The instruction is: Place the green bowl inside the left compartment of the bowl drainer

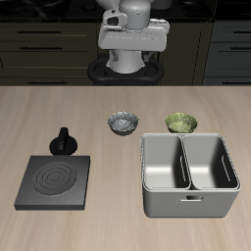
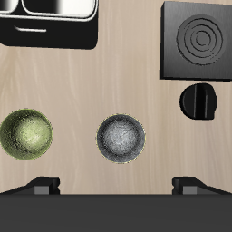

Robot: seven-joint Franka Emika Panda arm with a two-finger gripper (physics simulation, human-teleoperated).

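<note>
The green bowl (image 1: 180,122) is small, round and olive, and it stands upright on the table just behind the bowl drainer (image 1: 147,186). The wrist view also shows the green bowl (image 2: 25,133). The drainer is a grey metallic tub with two deep bins and a small front handle. Its left compartment (image 1: 164,162) holds nothing. In the wrist view, part of the drainer (image 2: 50,34) shows at the frame's edge. My gripper (image 2: 116,187) is open, high above the table behind both bowls, with nothing between its fingertips (image 2: 42,187).
A grey-white patterned bowl (image 1: 122,122) sits beside the green one and shows in the wrist view too (image 2: 121,138). A flat black stove plate (image 1: 54,181) lies near the front edge, with a small black knob (image 1: 65,142) behind it.
</note>
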